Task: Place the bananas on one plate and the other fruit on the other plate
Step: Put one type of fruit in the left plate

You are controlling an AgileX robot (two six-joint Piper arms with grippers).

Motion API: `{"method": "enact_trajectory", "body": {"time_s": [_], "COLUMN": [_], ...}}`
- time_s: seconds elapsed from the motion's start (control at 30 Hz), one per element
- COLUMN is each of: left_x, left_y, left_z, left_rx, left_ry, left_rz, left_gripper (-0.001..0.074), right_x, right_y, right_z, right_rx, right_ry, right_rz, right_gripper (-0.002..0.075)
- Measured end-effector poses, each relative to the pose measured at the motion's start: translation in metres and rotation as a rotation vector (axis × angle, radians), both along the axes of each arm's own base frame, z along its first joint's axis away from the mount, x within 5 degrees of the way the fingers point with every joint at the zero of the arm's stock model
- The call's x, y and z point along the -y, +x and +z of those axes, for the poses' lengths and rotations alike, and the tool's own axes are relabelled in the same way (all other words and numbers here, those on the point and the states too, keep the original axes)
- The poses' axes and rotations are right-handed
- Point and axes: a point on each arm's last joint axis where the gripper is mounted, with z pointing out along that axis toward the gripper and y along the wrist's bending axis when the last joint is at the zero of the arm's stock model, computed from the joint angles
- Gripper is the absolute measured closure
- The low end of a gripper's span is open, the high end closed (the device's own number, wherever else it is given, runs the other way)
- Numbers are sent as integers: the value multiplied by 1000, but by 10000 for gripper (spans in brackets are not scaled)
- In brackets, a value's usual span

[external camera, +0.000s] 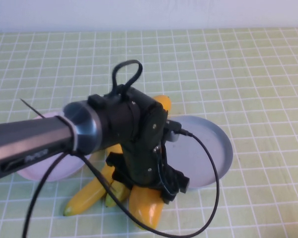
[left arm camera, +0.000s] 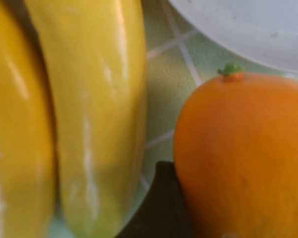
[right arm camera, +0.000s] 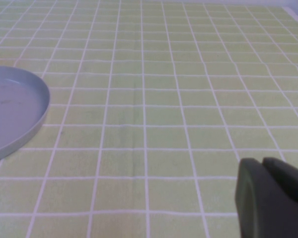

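Note:
My left gripper point(external camera: 150, 192) points straight down over an orange-yellow mango point(external camera: 146, 210) that lies beside the grey-blue plate point(external camera: 208, 148). In the left wrist view the mango point(left arm camera: 243, 153) fills the jaws, and one dark finger point(left arm camera: 159, 208) presses against its side. Two yellow bananas point(external camera: 87, 201) point(external camera: 117, 194) lie side by side just left of it, and they also show in the left wrist view point(left arm camera: 99, 114). A second mango point(external camera: 163, 102) peeks out behind the arm. The pale pink plate point(external camera: 49, 171) is partly hidden under the arm. My right gripper point(right arm camera: 262, 166) is shut and empty above bare cloth.
The table carries a green cloth with a white grid point(external camera: 228, 64). The left arm and its black cable point(external camera: 211, 163) cross over the grey-blue plate's near side. The grey-blue plate's rim point(right arm camera: 37, 111) shows in the right wrist view.

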Motion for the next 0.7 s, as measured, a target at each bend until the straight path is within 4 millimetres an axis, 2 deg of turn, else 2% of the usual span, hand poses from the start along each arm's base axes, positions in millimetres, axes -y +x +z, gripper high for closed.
{"method": "enact_trajectory", "body": {"time_s": [0.13, 0.2, 0.3, 0.47, 0.53, 0.6, 0.7], "left_x": [-15, -31, -71, -143, -164, -180, -188], "left_y": [1, 10, 33, 71, 83, 92, 100], "left_z": [33, 49, 63, 53, 46, 38, 30], "left_rx": [88, 141, 199, 186, 185, 188, 195], "left_ry": [-20, -28, 9, 135, 173, 196, 204], "left_rz": [-20, 10, 108, 295, 337, 343, 318], "left_gripper": [165, 165, 165, 165, 165, 165, 165], "right_x": [0, 0, 0, 0, 0, 0, 0], "right_y": [0, 0, 0, 0, 0, 0, 0], "right_z": [0, 0, 0, 0, 0, 0, 0], "right_rx": [0, 0, 0, 0, 0, 0, 0], "right_ry": [0, 0, 0, 0, 0, 0, 0], "right_rz": [0, 0, 0, 0, 0, 0, 0], "right_gripper": [742, 742, 742, 742, 742, 742, 742]}}
